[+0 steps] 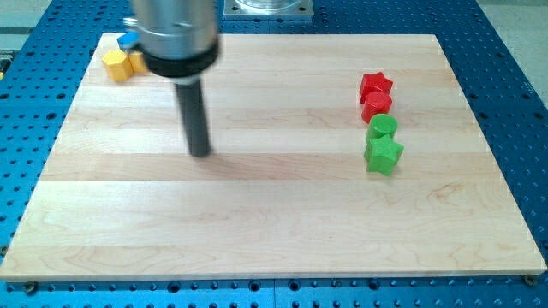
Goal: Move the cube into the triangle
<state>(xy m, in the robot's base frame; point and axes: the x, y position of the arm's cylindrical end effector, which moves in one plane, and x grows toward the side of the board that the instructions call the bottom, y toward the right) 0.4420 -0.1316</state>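
My tip (199, 155) rests on the wooden board (274, 222), left of centre, with no block touching it. At the view's top left corner lie a yellow block (115, 65), a second yellow block (135, 62) partly hidden behind my arm, and a small blue block (127, 39), also partly hidden. Their shapes cannot be made out. They are up and to the left of my tip. At the view's right, in a column from top to bottom, stand a red star (376, 85), a red block (377, 107), a green round block (383, 127) and a green star (384, 156).
The board lies on a blue perforated table (514, 103). My arm's grey housing (175, 34) covers part of the top left corner. A metal base (268, 7) sits at the view's top edge.
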